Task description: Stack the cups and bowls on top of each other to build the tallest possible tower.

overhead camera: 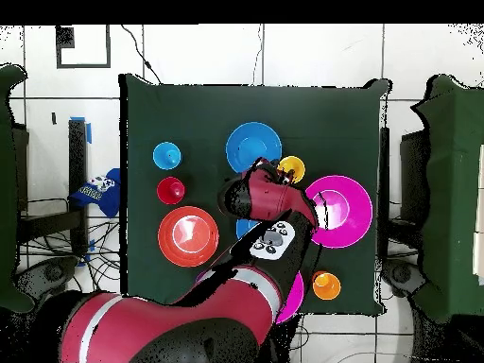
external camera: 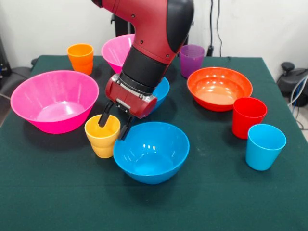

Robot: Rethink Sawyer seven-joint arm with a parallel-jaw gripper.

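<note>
On the green table point(external camera: 43, 202), the gripper point(external camera: 115, 125) straddles the yellow cup's point(external camera: 102, 137) rim, unclosed, blue bowl point(external camera: 151, 151) touching.

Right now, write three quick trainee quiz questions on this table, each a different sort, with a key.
1. True or false: the gripper straddles the rim of the yellow cup, one finger inside it.
2. Which cup stands nearest the light blue cup? A) orange B) purple C) red
3. Fill in: the yellow cup stands on the table between the near blue bowl and a ____ bowl.

Key:
1. True.
2. C, the red cup.
3. Pink; the large pink bowl is on its other side.
</note>
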